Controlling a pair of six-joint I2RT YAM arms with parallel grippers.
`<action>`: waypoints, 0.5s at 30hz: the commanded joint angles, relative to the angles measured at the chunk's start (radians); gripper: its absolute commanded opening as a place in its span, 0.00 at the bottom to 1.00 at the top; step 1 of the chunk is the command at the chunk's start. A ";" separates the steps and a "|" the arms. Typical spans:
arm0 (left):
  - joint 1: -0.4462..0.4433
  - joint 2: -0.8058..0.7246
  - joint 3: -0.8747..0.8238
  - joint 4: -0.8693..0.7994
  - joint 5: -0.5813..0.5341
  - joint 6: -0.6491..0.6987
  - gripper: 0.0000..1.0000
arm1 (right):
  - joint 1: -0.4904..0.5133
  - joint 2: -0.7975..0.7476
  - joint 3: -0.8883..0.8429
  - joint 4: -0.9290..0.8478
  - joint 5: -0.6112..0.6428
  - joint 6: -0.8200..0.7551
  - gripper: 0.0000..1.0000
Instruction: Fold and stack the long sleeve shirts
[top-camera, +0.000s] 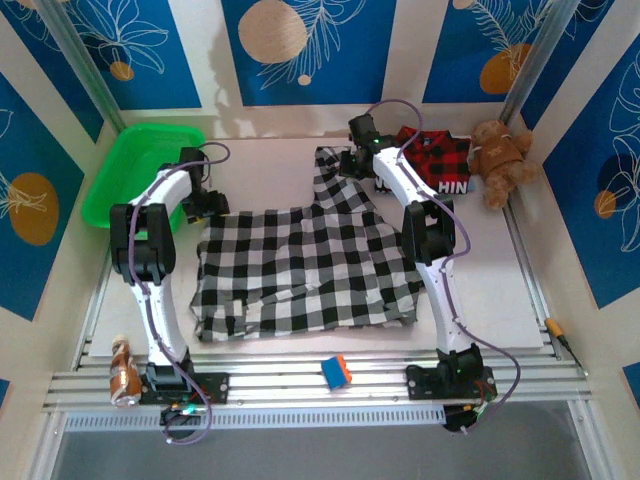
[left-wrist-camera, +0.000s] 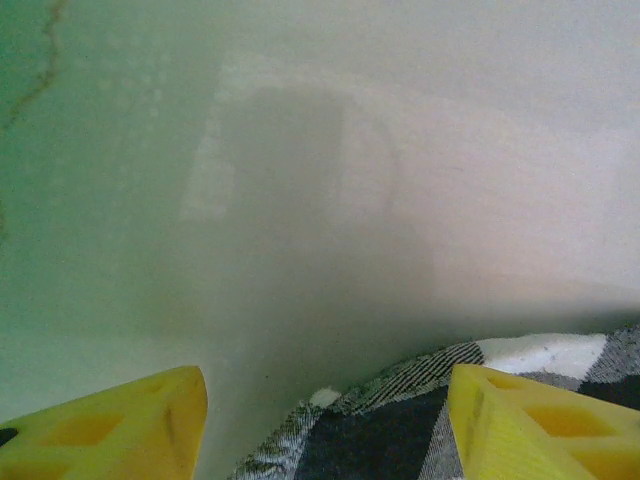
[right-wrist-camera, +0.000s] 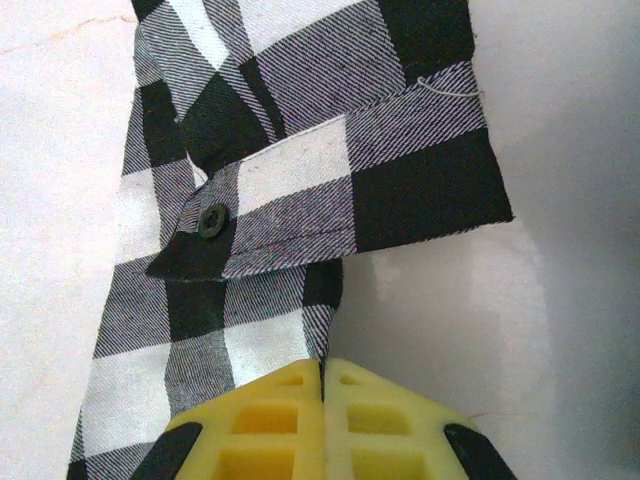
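Across the middle of the desk (top-camera: 485, 285) lies the checked shirt (top-camera: 300, 265), spread flat with its long axis running left to right. One sleeve (top-camera: 335, 180) points away toward the far side. At that sleeve's end the right gripper (right-wrist-camera: 323, 372) is pressed closed on the cloth edge just below the buttoned cuff (right-wrist-camera: 330, 200). The left gripper (left-wrist-camera: 325, 400) stands with its fingers apart over the shirt's far left corner, clamping nothing. The red plaid shirt (top-camera: 440, 155) lies at the far right, partly hidden by the right arm, its white lettering cut off.
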 joint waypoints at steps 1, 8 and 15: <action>0.006 0.037 0.055 -0.035 0.038 0.026 0.64 | 0.004 -0.047 -0.005 0.000 0.014 -0.022 0.00; 0.007 0.058 0.082 -0.039 0.053 0.036 0.36 | 0.011 -0.052 -0.006 -0.001 0.019 -0.027 0.00; 0.006 0.030 0.075 -0.040 0.061 0.066 0.07 | 0.015 -0.074 -0.017 -0.003 0.028 -0.028 0.00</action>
